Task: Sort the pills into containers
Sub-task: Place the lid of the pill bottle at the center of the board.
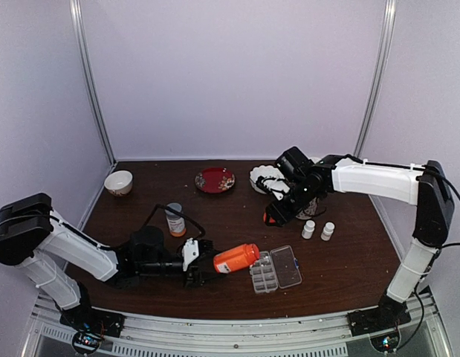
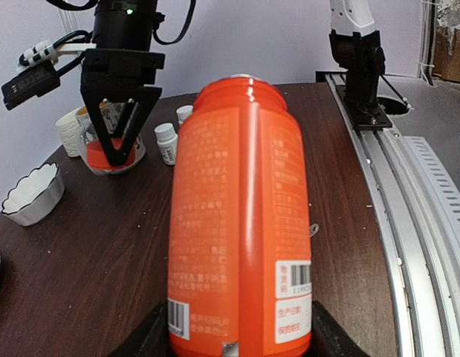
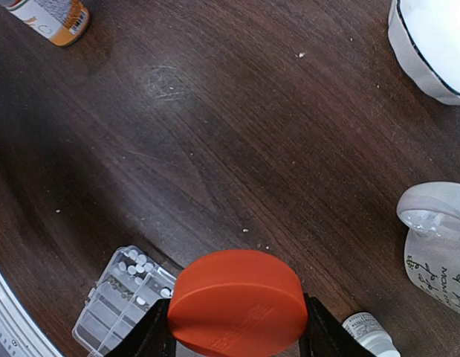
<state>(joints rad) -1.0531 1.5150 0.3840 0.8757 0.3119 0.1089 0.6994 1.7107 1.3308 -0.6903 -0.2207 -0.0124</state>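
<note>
My left gripper point(image 2: 241, 336) is shut on a big orange bottle point(image 2: 241, 223), held on its side low over the table. The bottle's point(image 1: 235, 258) far end points at the clear pill box point(image 1: 275, 269), which lies with its lid open. Several white pills point(image 3: 133, 262) lie in the containers point(image 3: 125, 297) at one end of the box. My right gripper point(image 3: 233, 327) is shut on the round orange cap point(image 3: 237, 301), above the table behind the box. In the top view that gripper point(image 1: 278, 216) hangs near two small white bottles point(image 1: 308, 229).
A grey-capped orange-labelled bottle point(image 1: 175, 220) stands left of centre. A red plate point(image 1: 215, 180), a beige bowl point(image 1: 118, 182) and a white scalloped bowl point(image 1: 265, 177) sit at the back. A clear cup point(image 3: 438, 245) is beside my right gripper. Tiny white bits point(image 3: 245, 230) dot the wood.
</note>
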